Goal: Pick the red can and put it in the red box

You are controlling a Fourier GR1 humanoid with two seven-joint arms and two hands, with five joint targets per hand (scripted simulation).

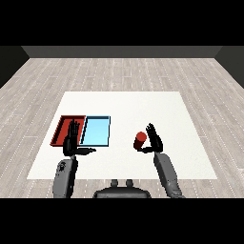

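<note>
A red can point(140, 140) stands upright on the white table point(128, 109), right of the trays. My right hand point(153, 139) is just to its right, fingers straight and raised, thumb reaching under the can's near side; it is open and not curled round the can. The red tray point(61, 125) lies at the left, with the light blue tray point(96, 130) beside it on its right. My left hand point(72, 138) hovers open over the red tray's near right corner, fingers straight up, thumb pointing right toward the blue tray.
The table's near edge runs just behind my forearms. Bare white surface stretches between the blue tray and the can, and across the far half. Wooden floor surrounds the table.
</note>
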